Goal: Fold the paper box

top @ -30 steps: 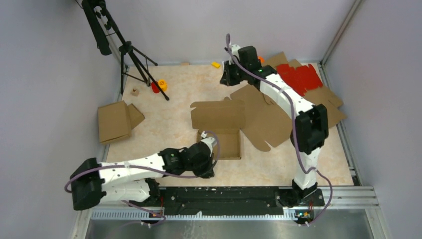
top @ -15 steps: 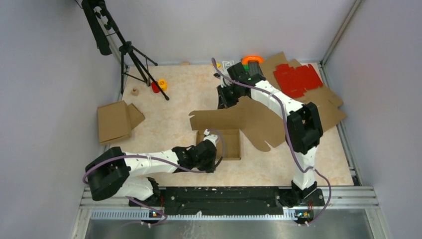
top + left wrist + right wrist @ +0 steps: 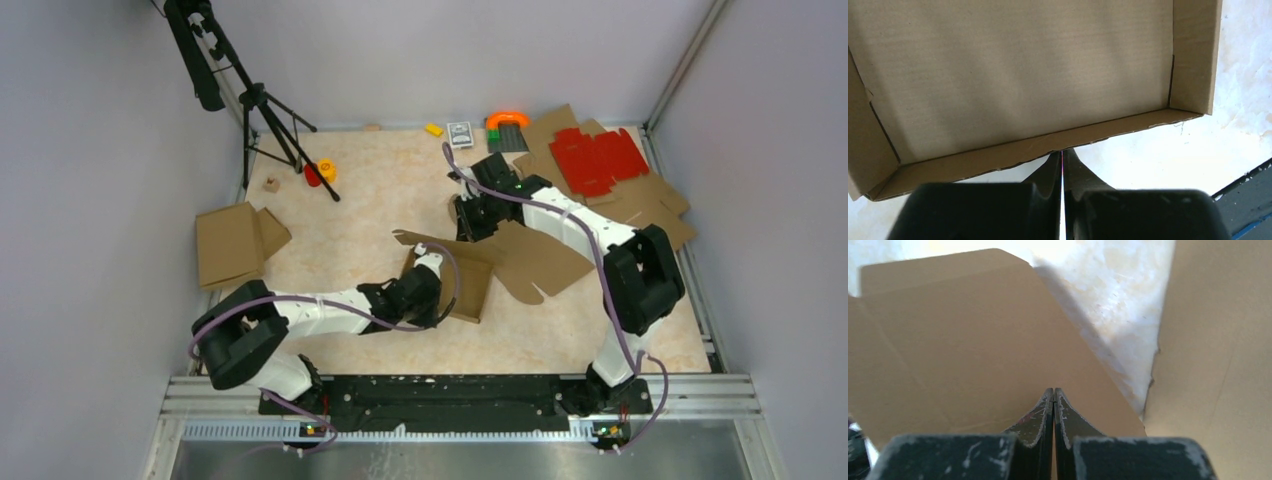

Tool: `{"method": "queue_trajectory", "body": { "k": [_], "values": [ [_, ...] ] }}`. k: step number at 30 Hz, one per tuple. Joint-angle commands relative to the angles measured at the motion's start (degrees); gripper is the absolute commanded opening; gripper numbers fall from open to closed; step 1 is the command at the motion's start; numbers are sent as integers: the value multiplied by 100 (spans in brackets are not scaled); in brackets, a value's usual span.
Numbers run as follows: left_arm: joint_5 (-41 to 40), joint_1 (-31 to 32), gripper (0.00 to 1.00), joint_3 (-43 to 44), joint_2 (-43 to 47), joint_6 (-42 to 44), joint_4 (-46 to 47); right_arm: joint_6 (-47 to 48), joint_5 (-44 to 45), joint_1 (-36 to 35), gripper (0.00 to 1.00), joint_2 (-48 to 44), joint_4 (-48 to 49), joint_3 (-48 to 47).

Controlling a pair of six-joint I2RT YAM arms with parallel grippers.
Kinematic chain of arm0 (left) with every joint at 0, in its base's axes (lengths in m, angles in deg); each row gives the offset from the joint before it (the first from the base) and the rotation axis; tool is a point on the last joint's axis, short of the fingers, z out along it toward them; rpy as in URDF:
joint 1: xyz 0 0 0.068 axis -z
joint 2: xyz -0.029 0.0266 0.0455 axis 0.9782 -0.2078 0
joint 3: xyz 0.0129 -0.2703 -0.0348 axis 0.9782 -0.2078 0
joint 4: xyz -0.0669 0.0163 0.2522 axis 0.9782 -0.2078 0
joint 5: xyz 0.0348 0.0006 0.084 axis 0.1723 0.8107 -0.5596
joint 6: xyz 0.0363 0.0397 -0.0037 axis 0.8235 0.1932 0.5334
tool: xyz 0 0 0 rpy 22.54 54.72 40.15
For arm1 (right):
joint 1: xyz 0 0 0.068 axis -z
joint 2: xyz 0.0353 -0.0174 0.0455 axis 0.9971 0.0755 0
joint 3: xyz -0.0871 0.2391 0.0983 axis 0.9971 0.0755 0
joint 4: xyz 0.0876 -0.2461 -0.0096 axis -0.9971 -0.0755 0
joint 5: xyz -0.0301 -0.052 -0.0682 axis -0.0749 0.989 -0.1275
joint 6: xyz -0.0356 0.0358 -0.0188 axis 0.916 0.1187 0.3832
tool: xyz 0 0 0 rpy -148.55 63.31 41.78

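While the left tool (image 3: 1062,155) (closed, empty) is set against the near wall of the paper box (image 3: 470,288), the right tool (image 3: 1053,391), closed too, is held over its big flap.

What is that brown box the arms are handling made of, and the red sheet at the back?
The paper box looks like plain brown cardboard, matte: fine grain, raw cut edges and creased folds show up close. The red sheet seems thin card too, die-cut, with a flat red finish, though too distant to be sure.
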Motion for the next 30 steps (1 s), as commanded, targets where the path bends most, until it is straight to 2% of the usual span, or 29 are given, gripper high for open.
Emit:
{"method": "queue_trajectory", "body": {
  "k": [1, 12, 25, 30],
  "values": [
    [-248, -20, 0, 128, -171, 234, 116, -351, 485, 147, 0, 27, 515, 178],
    [-150, -173, 0, -69, -20, 304, 289, -561, 542, 390, 0, 627, 1003, 685],
    [-1, -264, 0, 25, -195, 359, 292, -601, -480, 317, 0, 603, 947, 910],
    [2, -263, 0, 101, -301, 340, 461, -670, -541, 240, 0, 503, 1017, 1047]
  ]
}}
